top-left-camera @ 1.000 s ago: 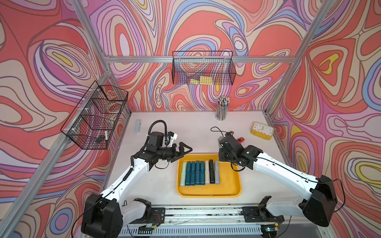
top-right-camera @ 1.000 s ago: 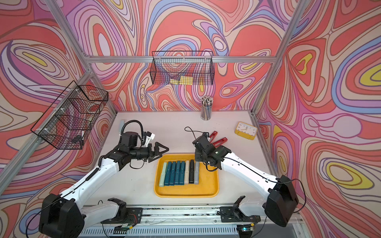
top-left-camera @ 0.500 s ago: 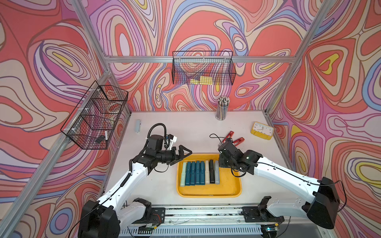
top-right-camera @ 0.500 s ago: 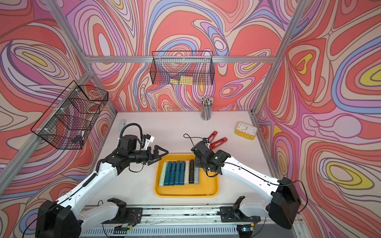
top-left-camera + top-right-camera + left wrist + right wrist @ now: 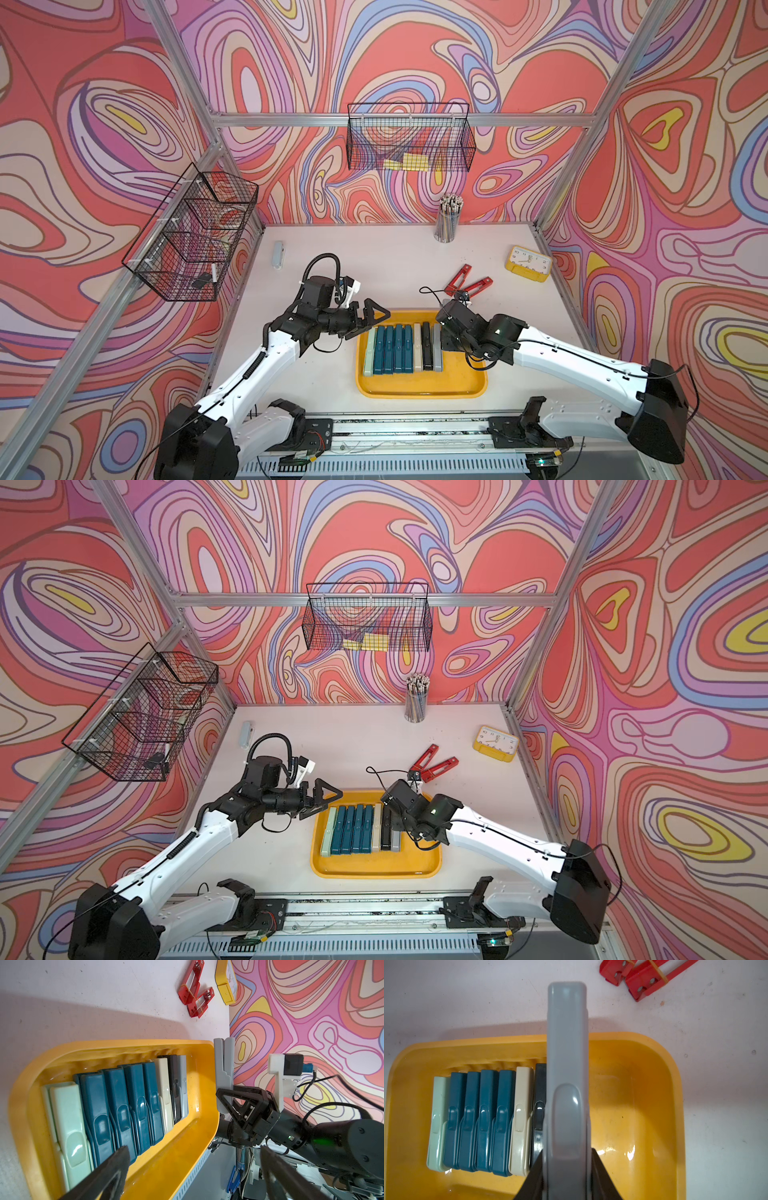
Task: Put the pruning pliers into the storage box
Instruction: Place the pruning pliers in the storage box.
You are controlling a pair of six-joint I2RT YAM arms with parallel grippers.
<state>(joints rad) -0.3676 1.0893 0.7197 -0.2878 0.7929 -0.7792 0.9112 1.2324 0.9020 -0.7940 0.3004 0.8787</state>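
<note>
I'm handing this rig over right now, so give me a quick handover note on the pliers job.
Left gripper: open, empty, at the tray's far left corner.
Right gripper: shut on grey pliers, over the tray.
Done: eight pliers in a row in the tray.
Left: lower the held one; two red pliers and another grey one lie on the table.

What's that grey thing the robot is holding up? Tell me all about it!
The grey pruning pliers are a long, slim bar of smooth, shiny plastic with a rounded dip on top. From the side, they show two arms shut flat together. The right gripper pinches one end and holds them about level above the yellow storage box. The free end pokes out past its rim. Nothing else seems to touch them.
</note>
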